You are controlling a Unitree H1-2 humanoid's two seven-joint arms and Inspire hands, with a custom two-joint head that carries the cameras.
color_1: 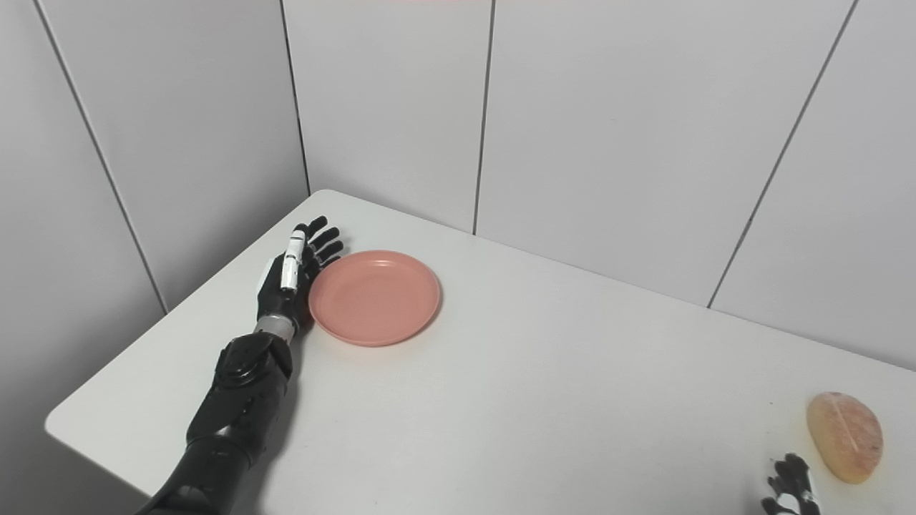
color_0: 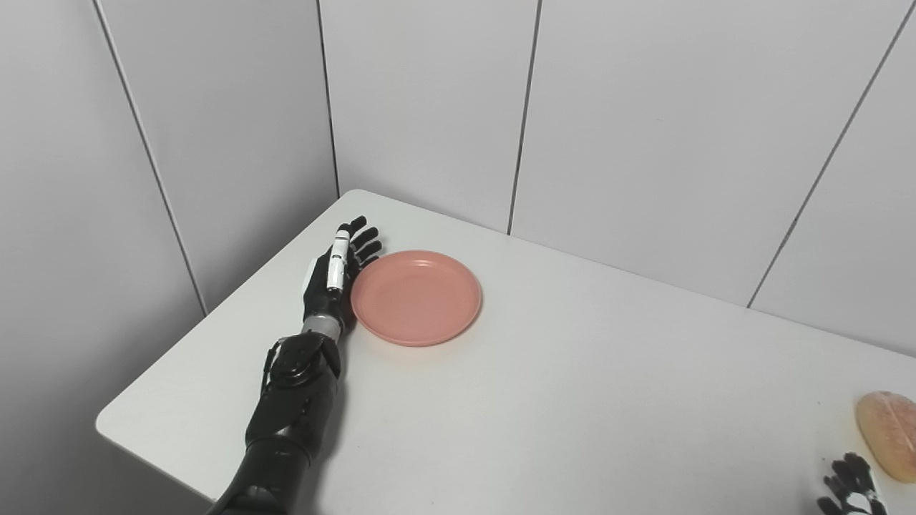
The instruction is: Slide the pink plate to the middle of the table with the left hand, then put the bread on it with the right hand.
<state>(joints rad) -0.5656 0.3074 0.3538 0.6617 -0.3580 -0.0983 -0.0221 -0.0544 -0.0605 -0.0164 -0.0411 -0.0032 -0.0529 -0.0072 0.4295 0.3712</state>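
Pink plate [color_0: 416, 297] sits flat at the bench's [color_0: 572, 400] far-left area, near the wall corner, nothing on it. Left hand [color_0: 336, 275] lies edge-on against the plate's left rim, fingers [color_0: 365, 236] extended and apart, holding nothing. Bread [color_1: 844, 436] rests at the near-right bench edge, well apart from the plate. Right hand [color_1: 787, 490] is just beside the bread, mostly cropped; grip state can't be determined.
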